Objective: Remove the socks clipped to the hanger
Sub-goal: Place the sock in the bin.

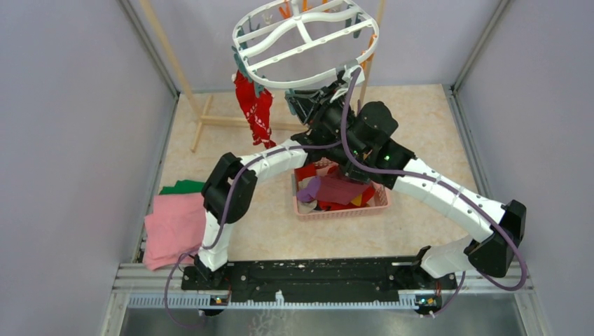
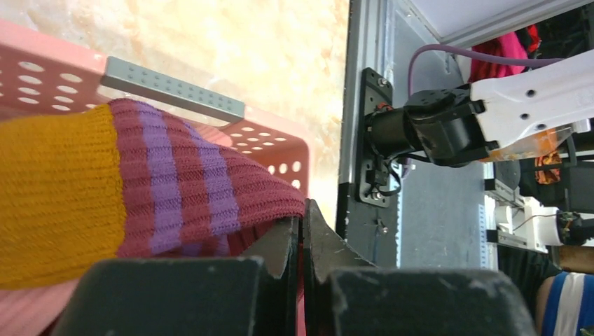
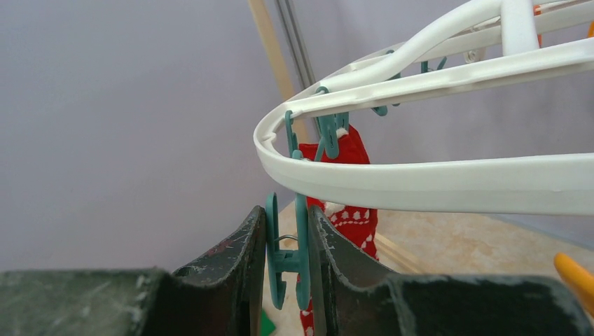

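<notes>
The white oval hanger (image 1: 305, 42) hangs at the top centre. One red sock with a white pattern (image 1: 256, 108) is clipped at its left side and also shows in the right wrist view (image 3: 350, 217). My right gripper (image 3: 287, 238) is shut on a teal clip (image 3: 287, 260) under the hanger's rim (image 3: 420, 182); the clip's lower ends hold nothing. In the top view the right gripper (image 1: 300, 105) sits just below the ring. My left gripper (image 2: 302, 224) is shut on a maroon sock with purple stripes and a yellow band (image 2: 175, 189), over the pink basket (image 2: 270, 140).
The pink basket (image 1: 382, 203) in the middle holds several socks. Folded pink cloth (image 1: 175, 227) and green cloth (image 1: 183, 187) lie at the left. The wooden pole frame (image 1: 210, 119) stands behind the hanger. Purple walls close in on both sides. The arms cross above the basket.
</notes>
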You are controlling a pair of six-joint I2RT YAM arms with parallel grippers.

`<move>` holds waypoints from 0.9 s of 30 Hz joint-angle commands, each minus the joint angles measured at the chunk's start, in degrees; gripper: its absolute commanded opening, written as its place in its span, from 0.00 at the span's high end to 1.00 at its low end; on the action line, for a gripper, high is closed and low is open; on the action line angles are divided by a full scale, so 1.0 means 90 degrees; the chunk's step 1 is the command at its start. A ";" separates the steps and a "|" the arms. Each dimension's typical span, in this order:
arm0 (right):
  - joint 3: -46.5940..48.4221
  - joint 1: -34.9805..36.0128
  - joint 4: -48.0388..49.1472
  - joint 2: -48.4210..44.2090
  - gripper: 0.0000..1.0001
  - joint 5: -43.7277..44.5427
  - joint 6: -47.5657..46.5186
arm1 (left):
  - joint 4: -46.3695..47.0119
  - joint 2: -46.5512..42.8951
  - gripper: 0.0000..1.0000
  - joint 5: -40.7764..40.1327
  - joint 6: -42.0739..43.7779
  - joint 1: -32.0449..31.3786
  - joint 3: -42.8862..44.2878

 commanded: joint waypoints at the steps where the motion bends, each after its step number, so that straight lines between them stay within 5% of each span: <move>1: 0.0019 -0.0052 0.0001 -0.0304 1.00 0.0035 0.0073 | -0.0170 0.0403 1.00 -0.0141 0.0675 0.0049 0.0213; 3: -0.0016 -0.0052 0.0009 -0.0321 1.00 0.0055 0.0093 | -0.0295 0.0450 1.00 -0.0521 0.1127 -0.0013 0.0072; 5: -0.0035 -0.0065 0.0016 -0.0328 1.00 0.0055 0.0094 | -0.0369 0.0472 0.84 -0.0843 0.1423 -0.0006 -0.0050; 8: -0.0026 -0.0067 -0.0029 -0.0352 1.00 0.0045 0.0093 | -0.0782 0.0339 0.41 -0.0953 0.1708 0.0079 -0.0151; 9: -0.0021 -0.0073 -0.0044 -0.0356 1.00 0.0035 0.0093 | -0.0857 0.0190 0.13 -0.0988 0.1799 0.0066 -0.0241; 10: -0.0028 -0.0072 -0.0055 -0.0376 1.00 0.0036 0.0093 | -0.0878 0.0024 0.03 -0.0974 0.1880 0.0054 -0.0392; 16: -0.0018 -0.0202 -0.0126 -0.0407 1.00 -0.0016 0.0171 | -0.2409 -0.1023 0.01 -0.0358 0.2869 0.0025 -0.0656; 20: -0.0083 -0.0275 -0.0155 -0.0484 1.00 -0.0008 0.0186 | -0.3775 -0.1939 0.01 -0.0109 0.4479 0.0038 -0.1091; 25: -0.0241 -0.0387 -0.0152 -0.0572 1.00 -0.0034 0.0223 | -0.4405 -0.3083 0.01 -0.0553 0.5301 0.0243 -0.1609; 27: -0.0301 -0.0417 -0.0137 -0.0601 1.00 -0.0032 0.0244 | -0.4787 -0.3375 0.01 -0.0076 0.5529 0.0618 -0.1423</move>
